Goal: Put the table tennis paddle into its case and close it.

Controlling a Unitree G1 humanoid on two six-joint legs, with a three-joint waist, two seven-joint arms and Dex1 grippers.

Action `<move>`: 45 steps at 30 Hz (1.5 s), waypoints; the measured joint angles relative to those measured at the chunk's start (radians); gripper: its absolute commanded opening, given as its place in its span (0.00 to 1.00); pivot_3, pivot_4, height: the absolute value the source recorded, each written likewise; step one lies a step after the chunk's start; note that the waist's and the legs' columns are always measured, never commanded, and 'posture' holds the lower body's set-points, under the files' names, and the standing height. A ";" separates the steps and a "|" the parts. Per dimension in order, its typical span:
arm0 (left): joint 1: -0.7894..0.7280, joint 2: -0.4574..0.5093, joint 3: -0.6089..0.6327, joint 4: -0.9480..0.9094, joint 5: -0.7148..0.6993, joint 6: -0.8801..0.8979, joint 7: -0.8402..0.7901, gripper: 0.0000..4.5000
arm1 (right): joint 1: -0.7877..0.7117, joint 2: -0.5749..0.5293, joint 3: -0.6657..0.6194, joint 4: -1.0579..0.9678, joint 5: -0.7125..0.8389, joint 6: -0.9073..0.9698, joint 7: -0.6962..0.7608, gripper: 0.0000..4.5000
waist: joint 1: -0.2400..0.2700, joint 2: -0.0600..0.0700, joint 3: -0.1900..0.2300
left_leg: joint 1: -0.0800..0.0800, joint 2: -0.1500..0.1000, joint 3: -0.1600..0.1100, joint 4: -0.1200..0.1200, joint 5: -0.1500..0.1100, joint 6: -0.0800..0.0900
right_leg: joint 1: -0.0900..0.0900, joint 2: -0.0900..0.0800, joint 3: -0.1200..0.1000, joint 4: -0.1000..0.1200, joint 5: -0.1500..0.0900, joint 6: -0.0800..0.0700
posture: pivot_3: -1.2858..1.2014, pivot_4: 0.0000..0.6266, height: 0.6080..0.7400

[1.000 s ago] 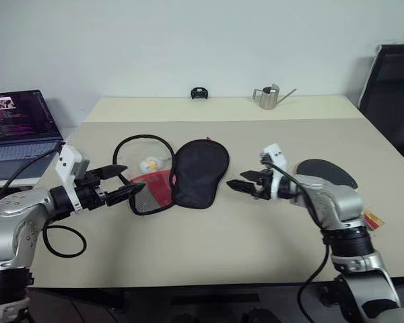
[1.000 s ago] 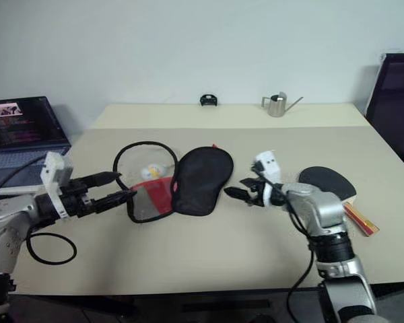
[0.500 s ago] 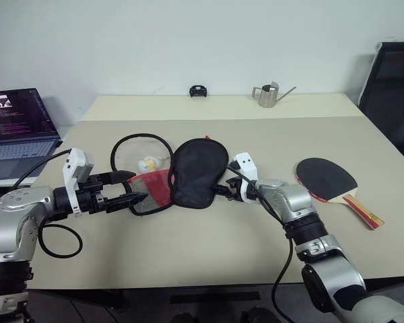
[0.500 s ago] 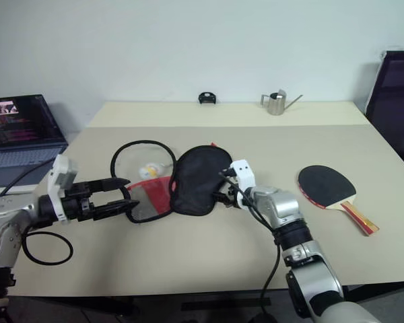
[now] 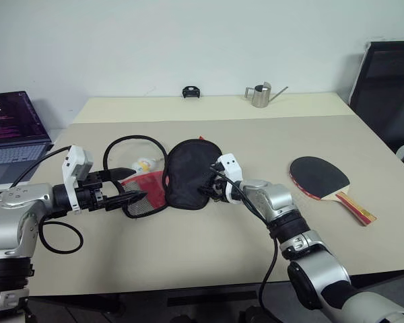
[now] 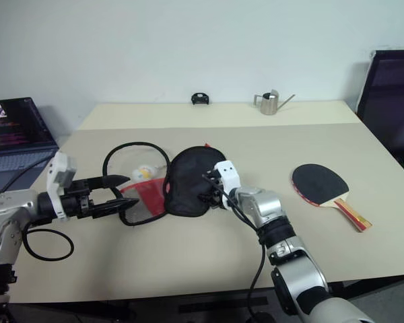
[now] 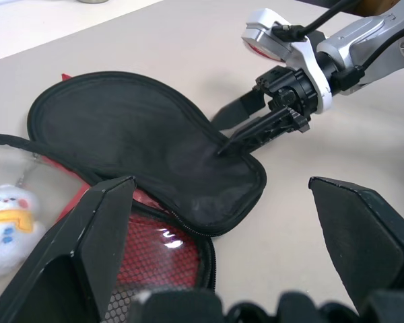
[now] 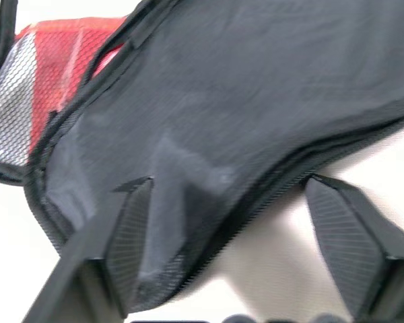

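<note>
1. The case (image 5: 188,173), a paddle-shaped black fabric cover with a red lining and a mesh pocket, lies unzipped and spread open on the beige table (image 5: 209,256), right at the tips of my right claw (image 5: 207,190).
2. My right claw is parted, not clenched: one finger (image 8: 131,235) rests over the dark flap near its zippered edge, the other beside that edge over bare table. I grip nothing yet.
3. The table tennis paddle (image 5: 321,177), round black rubber face with a red edge and a striped wooden handle, lies flat well off to the outer side of my right claw, untouched and outside the case.
4. My left claw (image 5: 129,186) hangs spread wide and empty at the red mesh half of the case, opposite my right claw.
5. I judge this the preparing step: getting hold of the flap so the case stays open.
6. Next I should pinch the flap edge cleanly, taking one layer only, and my left claw should steady the other half before the paddle is fetched.
</note>
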 measured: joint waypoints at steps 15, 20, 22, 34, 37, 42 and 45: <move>0.049 0.000 -0.029 -0.061 0.008 -0.021 -0.044 1.00 | 0.028 -0.007 0.043 -0.046 -0.033 0.035 0.023 0.01 | 0.001 0.000 0.000 | 0.000 0.000 0.000 0.000 0.000 0.000 | 0.000 0.000 0.000 0.000 0.000 0.000 | 0.52 0.24 1.00; 0.058 -0.004 -0.037 -0.113 0.002 -0.017 -0.045 1.00 | 0.020 -0.038 0.043 -0.038 -0.032 0.038 0.058 0.01 | 0.007 -0.001 0.000 | 0.000 0.000 0.000 0.000 0.000 0.000 | 0.000 0.000 0.000 0.000 0.000 0.000 | 0.52 0.24 1.00; 0.059 -0.008 -0.043 -0.127 -0.003 -0.013 -0.045 1.00 | 0.009 -0.058 0.043 -0.031 -0.032 0.044 0.070 0.01 | 0.011 -0.001 0.000 | 0.000 0.000 0.000 0.000 0.000 0.000 | 0.000 0.000 0.000 0.000 0.000 0.000 | 0.52 0.24 1.00; 0.027 -0.026 -0.078 -0.169 -0.015 0.017 -0.043 1.00 | 0.014 -0.177 -0.046 -0.059 -0.021 0.120 0.081 0.01 | 0.016 -0.001 -0.001 | -0.001 -0.001 -0.001 0.000 0.000 0.000 | 0.000 0.000 0.000 -0.001 0.000 0.000 | 0.52 0.24 1.00; 0.007 -0.039 -0.107 -0.169 -0.015 0.026 -0.044 1.00 | 0.045 -0.182 -0.092 -0.108 -0.001 0.161 0.050 0.01 | 0.016 -0.001 -0.001 | -0.001 0.000 -0.001 0.000 0.000 0.000 | 0.000 0.000 -0.001 -0.001 0.000 0.000 | 0.52 0.24 1.00; -0.040 -0.061 -0.136 -0.169 -0.015 0.031 -0.044 1.00 | 0.103 -0.194 -0.137 -0.223 0.020 0.235 -0.002 0.01 | 0.017 -0.001 -0.001 | -0.002 -0.001 -0.001 0.001 0.000 0.000 | 0.000 0.000 -0.001 -0.001 0.000 0.000 | 0.52 0.24 1.00; -0.057 -0.067 -0.157 -0.169 -0.014 0.041 -0.046 1.00 | 0.131 -0.202 -0.166 -0.284 0.037 0.281 -0.032 0.01 | 0.018 -0.001 -0.001 | -0.002 -0.001 -0.001 0.001 0.000 0.000 | 0.000 0.000 -0.001 -0.001 0.000 0.000 | 0.52 0.24 1.00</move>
